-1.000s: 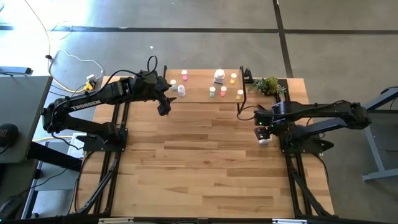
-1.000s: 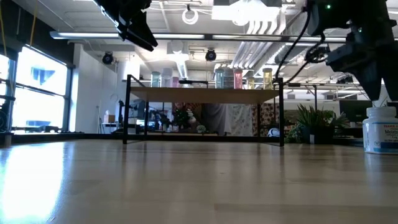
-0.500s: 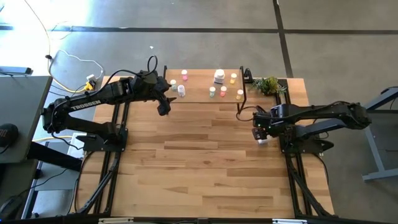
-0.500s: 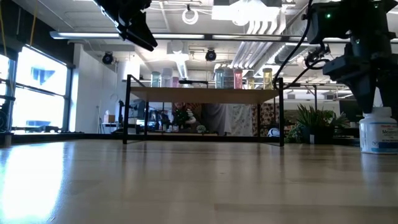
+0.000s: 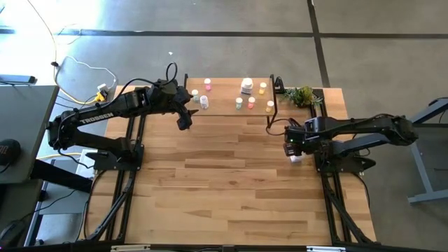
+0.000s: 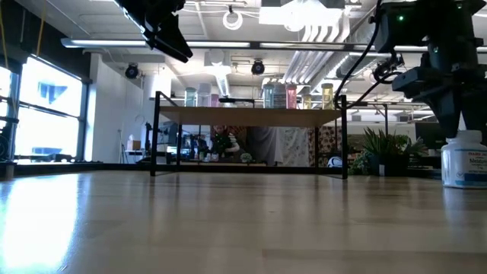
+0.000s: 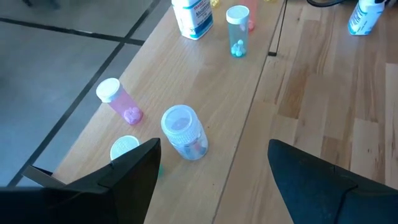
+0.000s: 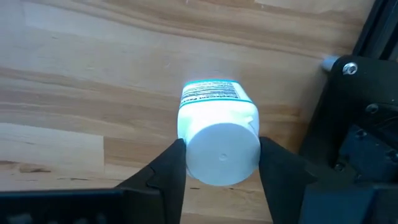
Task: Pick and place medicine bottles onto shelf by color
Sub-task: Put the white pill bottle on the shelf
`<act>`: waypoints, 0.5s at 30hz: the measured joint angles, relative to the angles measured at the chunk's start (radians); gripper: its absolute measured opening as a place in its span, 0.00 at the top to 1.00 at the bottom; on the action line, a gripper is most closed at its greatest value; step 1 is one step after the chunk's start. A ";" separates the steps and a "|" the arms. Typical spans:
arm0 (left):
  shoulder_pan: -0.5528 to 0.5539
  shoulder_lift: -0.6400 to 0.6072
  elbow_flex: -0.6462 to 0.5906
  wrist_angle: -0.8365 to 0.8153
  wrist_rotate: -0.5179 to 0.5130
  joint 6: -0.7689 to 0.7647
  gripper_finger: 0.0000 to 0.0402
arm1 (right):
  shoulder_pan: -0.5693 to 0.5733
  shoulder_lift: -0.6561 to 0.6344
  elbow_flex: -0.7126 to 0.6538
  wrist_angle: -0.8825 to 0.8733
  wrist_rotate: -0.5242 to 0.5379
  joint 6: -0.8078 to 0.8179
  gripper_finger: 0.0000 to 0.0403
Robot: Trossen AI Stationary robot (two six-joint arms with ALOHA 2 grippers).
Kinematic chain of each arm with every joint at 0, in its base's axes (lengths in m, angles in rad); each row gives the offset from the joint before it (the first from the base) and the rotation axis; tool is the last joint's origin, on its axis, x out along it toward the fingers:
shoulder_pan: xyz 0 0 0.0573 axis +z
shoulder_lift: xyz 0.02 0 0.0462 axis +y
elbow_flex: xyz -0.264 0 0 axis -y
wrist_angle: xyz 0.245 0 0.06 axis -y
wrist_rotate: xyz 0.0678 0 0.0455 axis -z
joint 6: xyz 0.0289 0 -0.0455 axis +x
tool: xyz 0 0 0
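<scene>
A large white medicine bottle (image 8: pixel 216 118) with a teal-edged label stands on the table (image 5: pixel 231 175) near its right edge. My right gripper (image 8: pixel 222 165) is over it, pointing down and shut on its cap; the low view shows the bottle (image 6: pixel 465 160) upright under the gripper (image 6: pixel 459 114). Several small tinted bottles (image 5: pixel 239 103) and one larger white bottle (image 5: pixel 246 86) stand on the shelf (image 5: pixel 224 108) at the far edge. My left gripper (image 7: pixel 214 152) hangs open above the shelf's left end, over a clear bottle (image 7: pixel 183 130), touching nothing. My right gripper pinches the white bottle's round cap (image 8: pixel 189 155) between its two fingers, one on each side. The fingers come from above, pointing down. The bottle stands upright with its base on the table.
A small green plant (image 5: pixel 302 95) sits right of the shelf at the far right corner. A pink bottle (image 7: pixel 119 101) stands upright on the shelf's left part. The wide wooden tabletop spreads between the arms.
My right gripper has come down a little over the white bottle, and its fingers now stand against the cap. The bottle has stayed upright on the table.
</scene>
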 joint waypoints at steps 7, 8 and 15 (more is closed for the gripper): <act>0.000 0.000 0.000 0.000 0.000 0.000 0.29 | 0.000 0.002 0.015 0.122 -0.046 -0.017 0.62; 0.000 0.000 0.000 0.000 0.000 0.000 0.29 | 0.000 0.002 0.024 0.157 -0.047 -0.019 0.62; 0.000 0.000 0.000 -0.001 0.001 -0.008 0.29 | 0.000 0.001 0.092 0.460 -0.045 -0.060 0.62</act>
